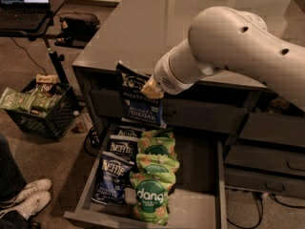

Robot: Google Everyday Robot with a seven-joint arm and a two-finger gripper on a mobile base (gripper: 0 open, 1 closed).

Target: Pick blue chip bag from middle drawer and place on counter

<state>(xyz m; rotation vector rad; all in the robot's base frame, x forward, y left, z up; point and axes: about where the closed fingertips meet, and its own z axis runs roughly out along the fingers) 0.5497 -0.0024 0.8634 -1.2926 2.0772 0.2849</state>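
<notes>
Gripper: your gripper (pixel 150 87) sits at the tip of the white arm (pixel 228 42), just in front of the counter's front edge and above the open drawer. Its fingers are clamped on the bag's upper right part.
Blue chip bag: the blue chip bag (pixel 136 104) hangs tilted in the air, clear of the packs below, with its top corner level with the counter edge.
Middle drawer: the middle drawer (pixel 198 173) is pulled out, with more Kettle bags (pixel 113 173) in a row beside green dang bags (pixel 151 194).
Counter: the counter (pixel 157 27) lies behind and above the bag.
Risk, snag: most of the bag dangles below the edge, so if you move inward now it may catch the lip and peel out of the grip.
Risk, slip: crinkly foil held near one corner can swing or slide, so lift gently.
Risk, drop: a lost bag likely falls back among the others.
</notes>
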